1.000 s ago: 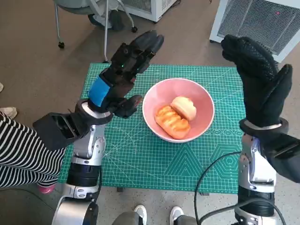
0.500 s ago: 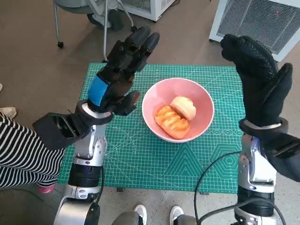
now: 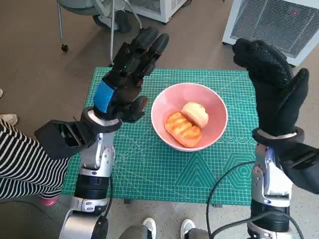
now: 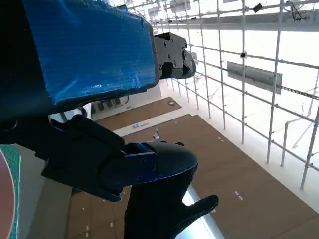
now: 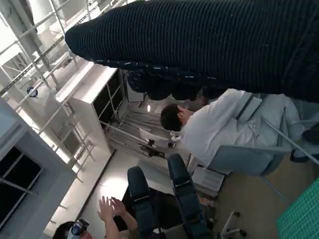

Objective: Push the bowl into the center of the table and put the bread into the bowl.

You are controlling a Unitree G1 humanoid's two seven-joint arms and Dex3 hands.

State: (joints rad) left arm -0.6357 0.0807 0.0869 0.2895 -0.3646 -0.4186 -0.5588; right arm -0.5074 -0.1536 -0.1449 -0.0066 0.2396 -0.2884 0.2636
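Overhead, bread (image 3: 188,123) fills the bowl (image 3: 217,107); both hands (image 3: 127,79) (image 3: 274,84) spread, empty; right wrist shows a seated person (image 5: 219,129).

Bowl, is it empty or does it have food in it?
Not empty. The pink bowl holds two pieces of bread: a golden ridged one and a paler round one, lying side by side inside it.

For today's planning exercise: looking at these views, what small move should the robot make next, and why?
Probably just lower both hands away. The bread already lies in the pink bowl, which sits about mid-mat. The left hand and right hand are raised, fingers spread, holding nothing, so no task step looks left.
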